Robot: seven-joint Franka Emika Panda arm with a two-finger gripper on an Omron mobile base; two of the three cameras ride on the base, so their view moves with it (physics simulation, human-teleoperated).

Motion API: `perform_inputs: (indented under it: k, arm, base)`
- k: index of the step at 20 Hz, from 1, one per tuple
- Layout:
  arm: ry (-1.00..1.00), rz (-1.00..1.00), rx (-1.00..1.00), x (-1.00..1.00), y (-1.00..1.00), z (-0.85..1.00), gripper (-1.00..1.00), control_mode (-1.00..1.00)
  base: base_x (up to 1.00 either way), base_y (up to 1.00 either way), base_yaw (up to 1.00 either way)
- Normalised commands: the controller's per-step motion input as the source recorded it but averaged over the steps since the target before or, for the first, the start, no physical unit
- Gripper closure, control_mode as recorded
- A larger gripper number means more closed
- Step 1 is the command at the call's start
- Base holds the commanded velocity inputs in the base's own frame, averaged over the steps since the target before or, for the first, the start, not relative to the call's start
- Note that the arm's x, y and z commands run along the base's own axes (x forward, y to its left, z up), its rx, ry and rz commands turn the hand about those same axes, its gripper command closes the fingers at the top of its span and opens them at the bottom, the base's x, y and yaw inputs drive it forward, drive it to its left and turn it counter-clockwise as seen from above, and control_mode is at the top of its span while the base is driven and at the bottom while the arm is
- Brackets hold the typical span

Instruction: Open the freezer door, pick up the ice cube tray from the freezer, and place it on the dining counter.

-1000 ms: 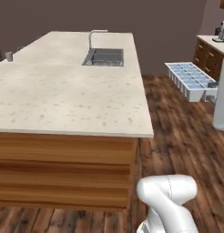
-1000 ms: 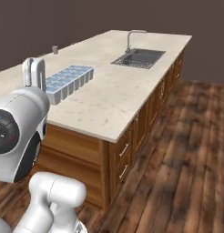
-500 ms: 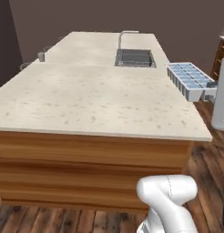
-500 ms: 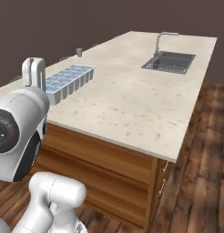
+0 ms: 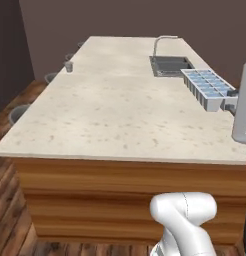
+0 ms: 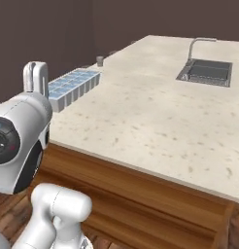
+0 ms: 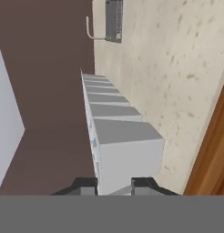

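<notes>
Hand [image 7: 114, 184] grips ice cube tray [image 5: 207, 88]; held above dining counter [image 5: 120, 110].

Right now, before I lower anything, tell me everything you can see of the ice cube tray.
The ice cube tray is a long light-grey rectangle with two rows of pale blue square cells, plastic by the look of it. It is held roughly level in the air, above the counter near its edge and not resting on it. The gripper is shut on one short end; in the hand view its dark fingertips sit either side of that end. Nothing else touches the tray.
</notes>
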Motion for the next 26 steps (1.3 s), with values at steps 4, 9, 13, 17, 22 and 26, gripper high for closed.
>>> perform_inputs:
  k: [4,9,13,17,22,26]
  arm:
    - [0.00,0.00,0.00,0.00,0.00,0.00,1.00,1.00]
    - [0.00,0.00,0.00,0.00,0.00,0.00,1.00,1.00]
    - [0.00,0.00,0.00,0.00,0.00,0.00,1.00,1.00]
    - [0.00,0.00,0.00,0.00,0.00,0.00,1.00,1.00]
    - [0.00,0.00,0.00,0.00,0.00,0.00,1.00,1.00]
    - [0.00,0.00,0.00,0.00,0.00,0.00,1.00,1.00]
  base:
    - [0.47,1.00,-0.17]
    - [0.03,1.00,-0.28]
    - [0.00,1.00,-0.34]
    - [0.00,1.00,-0.30]
    - [0.09,1.00,-0.18]
    - [0.33,0.68,-0.02]
